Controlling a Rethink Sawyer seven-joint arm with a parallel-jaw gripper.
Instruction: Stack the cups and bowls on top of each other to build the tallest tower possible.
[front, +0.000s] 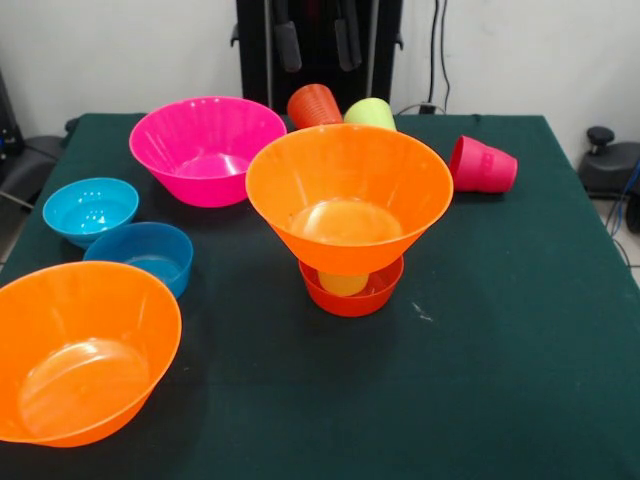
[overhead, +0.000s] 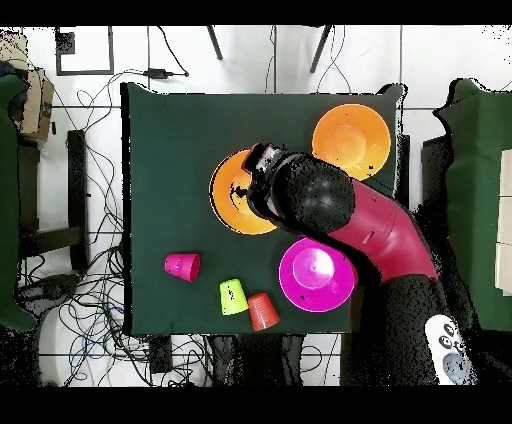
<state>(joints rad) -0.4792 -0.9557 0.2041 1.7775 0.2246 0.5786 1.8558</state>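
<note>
A large orange bowl (front: 348, 195) rests on a pale yellow cup (front: 343, 283) that stands in the small red-orange bowl (front: 352, 297) at mid table. The other large orange bowl (front: 85, 350) stands at the front left. The magenta bowl (front: 207, 148), the light blue bowl (front: 90, 210) and the darker blue bowl (front: 145, 255) stand on the left. The orange cup (front: 313, 104), lime green cup (front: 370, 112) and red-pink cup (front: 482, 166) lie at the back. In the overhead view the arm's end with the gripper (overhead: 262, 165) hangs above the stacked orange bowl (overhead: 232, 195).
The dark green table (front: 520, 330) ends close in front of the front-left orange bowl. The black pedestal (front: 320, 45) stands behind the back edge. In the overhead view the arm (overhead: 380, 230) covers both blue bowls and part of the magenta bowl (overhead: 315, 275).
</note>
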